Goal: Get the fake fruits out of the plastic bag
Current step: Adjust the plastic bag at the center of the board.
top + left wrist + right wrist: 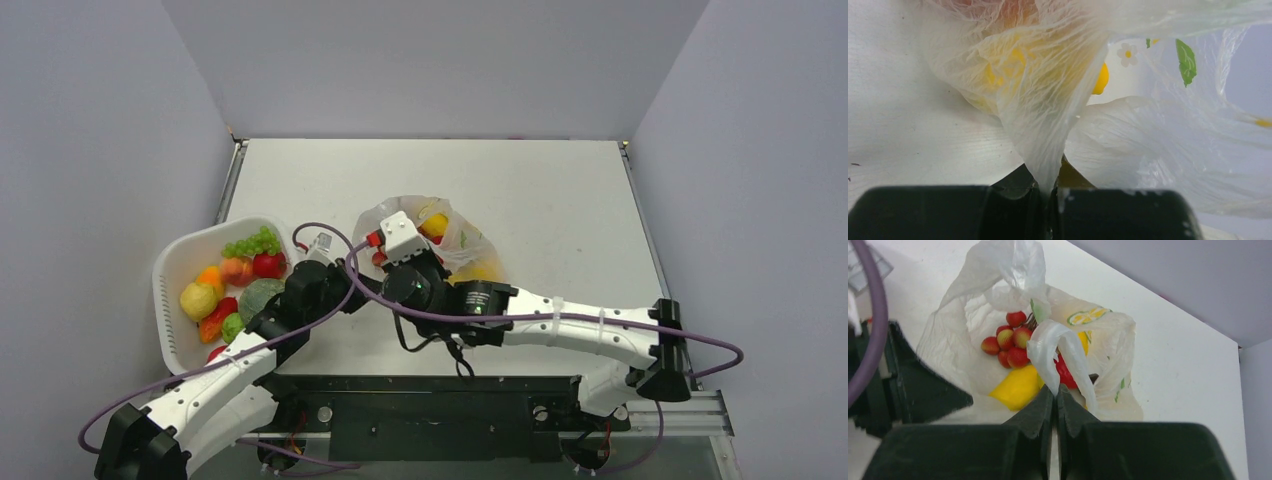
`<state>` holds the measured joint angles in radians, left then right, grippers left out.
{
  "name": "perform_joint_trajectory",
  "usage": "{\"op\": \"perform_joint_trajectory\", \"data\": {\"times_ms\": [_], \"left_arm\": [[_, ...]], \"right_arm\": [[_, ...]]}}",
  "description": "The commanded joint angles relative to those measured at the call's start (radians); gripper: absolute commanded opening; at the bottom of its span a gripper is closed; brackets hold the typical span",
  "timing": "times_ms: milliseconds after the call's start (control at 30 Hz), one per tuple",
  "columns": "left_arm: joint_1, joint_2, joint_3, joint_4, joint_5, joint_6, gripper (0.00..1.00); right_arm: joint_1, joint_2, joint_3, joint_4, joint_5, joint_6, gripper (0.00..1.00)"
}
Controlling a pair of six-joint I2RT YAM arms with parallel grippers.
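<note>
The plastic bag point(455, 238) lies crumpled at mid-table with its mouth open. In the right wrist view the plastic bag point(973, 305) holds fake fruits: a cluster of small red fruits point(1008, 342), a yellow fruit point(1018, 387) and a red one point(1066, 374). My right gripper point(1054, 389) is shut on a loop handle of the bag at its near edge. My left gripper point(1048, 189) is shut on a pulled-up fold of the bag's film at its left side. A yellow fruit point(1013, 65) shows through the film there.
A rigid white oval basket point(172, 268) stands at the left table edge, holding green grapes point(252, 243), a red fruit point(268, 265), a yellow fruit point(197, 300) and several others. Both wrists and purple cables crowd the bag's near-left side. Grey walls enclose the table.
</note>
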<state>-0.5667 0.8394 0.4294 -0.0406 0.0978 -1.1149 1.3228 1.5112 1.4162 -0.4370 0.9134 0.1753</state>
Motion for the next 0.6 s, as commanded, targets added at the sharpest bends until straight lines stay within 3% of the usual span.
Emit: {"op": "perform_joint_trajectory", "data": {"times_ms": [0, 133, 300, 433, 500, 567], "left_arm": [[0.006, 0.014, 0.020, 0.076, -0.023, 0.002, 0.00], [0.009, 0.044, 0.023, 0.092, -0.019, 0.011, 0.00], [0.014, 0.072, 0.044, 0.059, 0.008, 0.043, 0.00], [0.016, 0.057, 0.053, -0.024, 0.016, 0.090, 0.00], [0.016, 0.036, 0.063, -0.069, 0.024, 0.116, 0.07], [0.016, 0.007, 0.079, -0.124, 0.035, 0.140, 0.23]], "right_arm": [[0.070, -0.215, -0.089, -0.082, -0.004, 0.079, 0.00], [0.074, -0.411, -0.294, -0.109, -0.277, 0.257, 0.00], [0.103, -0.558, -0.612, -0.061, -0.558, 0.336, 0.00], [0.145, -0.607, -0.780, -0.028, -0.523, 0.426, 0.00], [0.146, -0.619, -0.806, 0.004, -0.507, 0.443, 0.00], [0.144, -0.615, -0.807, 0.031, -0.483, 0.447, 0.00]]}}
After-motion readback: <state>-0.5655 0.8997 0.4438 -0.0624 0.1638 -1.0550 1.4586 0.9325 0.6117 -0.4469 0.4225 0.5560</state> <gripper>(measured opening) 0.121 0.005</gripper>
